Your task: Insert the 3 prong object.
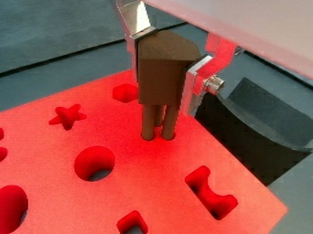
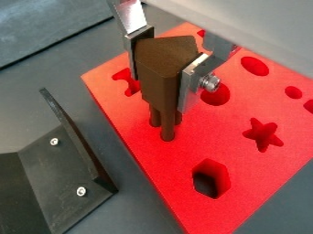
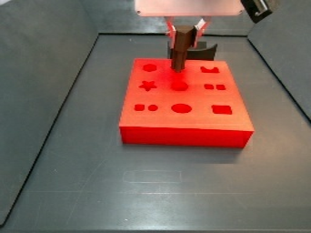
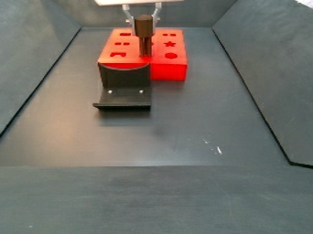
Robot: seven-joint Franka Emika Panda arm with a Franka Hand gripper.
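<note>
- The floor (image 4: 184, 137) is a flat, dark grey sheet with faint scuffs, ringed by low dark walls that slope up at the sides in both side views.
- On it sits a big red block (image 3: 188, 123) with shaped cut-outs in its top face, well inside the walled area.
- The cut-outs include a star (image 2: 262, 132), a hexagon (image 2: 210, 175), round holes (image 1: 94, 162) and a notched slot (image 1: 210, 192); those in plain sight hold nothing.
- Just beside the red block stands the fixture (image 4: 124, 94), a dark L-shaped bracket on a base plate; in a wrist view two screws show on its plate (image 2: 55, 174).
- The gripper (image 2: 166, 66) hangs over the red block, its flat silver fingers (image 1: 199, 78) closed narrowly on the wide upper body of the 3 prong object.
- The 3 prong object (image 1: 163, 73) is a slim, tall brown piece, held upright, with thin parallel prongs (image 1: 158, 121) at its lower end.
- The prong tips meet the red top face in both wrist views; whether they sit inside a cut-out or only touch the surface cannot be told.
- In a side view the gripper (image 3: 186, 47) is above the far half of the block, near its middle.
</note>
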